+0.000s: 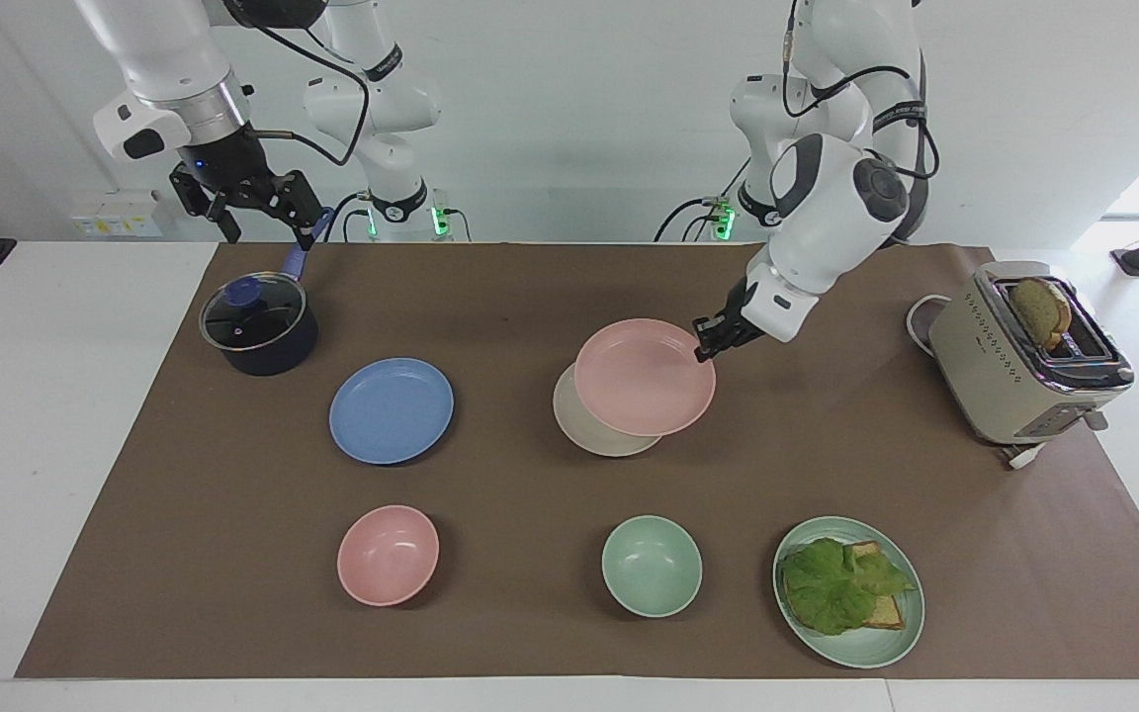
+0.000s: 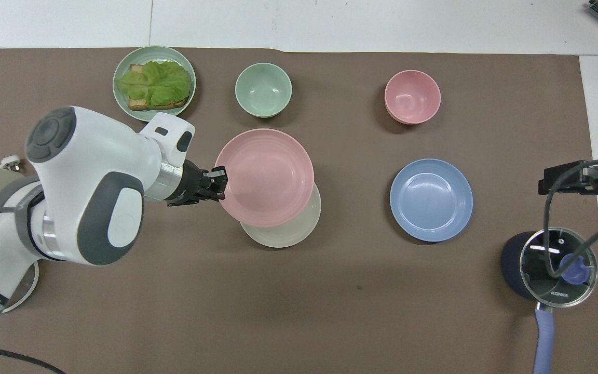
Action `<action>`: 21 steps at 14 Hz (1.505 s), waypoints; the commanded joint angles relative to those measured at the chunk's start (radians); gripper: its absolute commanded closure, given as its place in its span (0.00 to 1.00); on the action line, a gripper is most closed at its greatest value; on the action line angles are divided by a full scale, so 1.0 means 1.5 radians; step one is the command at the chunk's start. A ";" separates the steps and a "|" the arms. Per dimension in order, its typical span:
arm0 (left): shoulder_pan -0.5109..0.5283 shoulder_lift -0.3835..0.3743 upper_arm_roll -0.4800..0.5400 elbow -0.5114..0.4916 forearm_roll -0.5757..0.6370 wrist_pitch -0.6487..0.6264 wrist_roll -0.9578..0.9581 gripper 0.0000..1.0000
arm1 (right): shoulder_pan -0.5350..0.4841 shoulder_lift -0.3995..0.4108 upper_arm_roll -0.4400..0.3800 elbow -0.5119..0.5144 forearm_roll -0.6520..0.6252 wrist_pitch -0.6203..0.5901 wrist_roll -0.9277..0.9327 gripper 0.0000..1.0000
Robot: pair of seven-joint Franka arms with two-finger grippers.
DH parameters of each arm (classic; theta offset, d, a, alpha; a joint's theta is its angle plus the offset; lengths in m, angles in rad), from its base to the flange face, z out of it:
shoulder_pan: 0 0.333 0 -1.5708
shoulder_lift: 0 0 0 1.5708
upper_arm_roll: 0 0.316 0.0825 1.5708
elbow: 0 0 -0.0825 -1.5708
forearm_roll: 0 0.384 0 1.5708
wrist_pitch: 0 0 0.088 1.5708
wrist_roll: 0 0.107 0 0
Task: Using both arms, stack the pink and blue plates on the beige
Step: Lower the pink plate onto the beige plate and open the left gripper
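Observation:
The pink plate [image 1: 644, 376] [image 2: 268, 176] hangs in the air, with my left gripper [image 1: 706, 348] [image 2: 221, 183] shut on the part of its rim toward the left arm's end. It is over the beige plate [image 1: 589, 435] [image 2: 283, 236], covering most of it, so only a crescent of beige shows. The blue plate [image 1: 392, 410] [image 2: 431, 200] lies flat on the brown mat, beside the beige one toward the right arm's end. My right gripper [image 1: 263, 222] [image 2: 574, 179] waits open and empty, raised beside the pot.
A dark pot with a glass lid [image 1: 258, 324] stands at the right arm's end and a toaster [image 1: 1024, 356] at the left arm's end. Farther from the robots lie a pink bowl [image 1: 388, 554], a green bowl [image 1: 652, 566] and a green plate [image 1: 866, 653] with lettuce on toast.

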 commanded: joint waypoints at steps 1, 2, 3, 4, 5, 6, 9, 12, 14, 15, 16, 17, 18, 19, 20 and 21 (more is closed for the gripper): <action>-0.028 -0.014 0.011 -0.062 -0.014 0.067 -0.011 1.00 | -0.006 -0.004 0.004 0.002 -0.002 -0.004 -0.011 0.00; -0.032 -0.012 0.011 -0.073 -0.014 0.081 -0.011 1.00 | -0.006 -0.004 0.004 0.002 -0.002 -0.005 -0.011 0.00; -0.036 -0.006 0.011 -0.083 -0.014 0.093 -0.011 1.00 | -0.006 -0.004 0.004 0.002 -0.002 -0.005 -0.011 0.00; -0.036 0.001 0.011 -0.087 -0.014 0.101 -0.011 1.00 | -0.006 -0.004 0.004 0.002 -0.002 -0.004 -0.011 0.00; -0.039 0.012 0.011 -0.087 -0.014 0.107 -0.011 1.00 | -0.006 -0.004 0.004 0.002 -0.002 -0.005 -0.011 0.00; -0.043 0.022 0.011 -0.087 -0.014 0.114 -0.010 1.00 | -0.006 -0.004 0.004 0.002 -0.002 -0.005 -0.011 0.00; -0.051 0.024 0.011 -0.110 -0.014 0.137 -0.011 1.00 | -0.006 -0.004 0.004 0.002 -0.002 -0.005 -0.011 0.00; -0.054 0.021 0.011 -0.117 -0.014 0.134 -0.008 1.00 | -0.006 -0.004 0.004 0.002 -0.002 -0.005 -0.011 0.00; -0.058 0.020 0.011 -0.117 -0.014 0.132 -0.008 1.00 | -0.006 -0.004 0.004 0.002 -0.002 -0.005 -0.011 0.00; -0.064 0.019 0.011 -0.117 -0.014 0.132 -0.008 1.00 | -0.006 -0.004 0.004 0.002 -0.002 -0.004 -0.011 0.00; -0.064 0.019 0.011 -0.117 -0.014 0.132 -0.008 1.00 | -0.006 -0.004 0.004 0.002 -0.002 -0.005 -0.011 0.00; -0.064 0.019 0.011 -0.117 -0.014 0.132 -0.007 1.00 | -0.006 -0.004 0.004 0.002 -0.002 -0.005 -0.011 0.00; -0.064 0.019 0.011 -0.117 -0.014 0.132 -0.007 1.00 | -0.006 -0.004 0.004 0.002 -0.002 -0.005 -0.011 0.00; -0.063 0.019 0.011 -0.117 -0.014 0.129 -0.002 1.00 | -0.006 -0.004 0.004 0.002 -0.002 -0.004 -0.011 0.00; -0.061 0.020 0.011 -0.116 -0.014 0.128 0.000 0.78 | -0.006 -0.004 0.004 0.002 -0.002 -0.005 -0.011 0.00; -0.059 0.020 0.011 -0.116 -0.014 0.128 0.001 0.51 | -0.006 -0.004 0.004 0.002 -0.002 -0.005 -0.011 0.00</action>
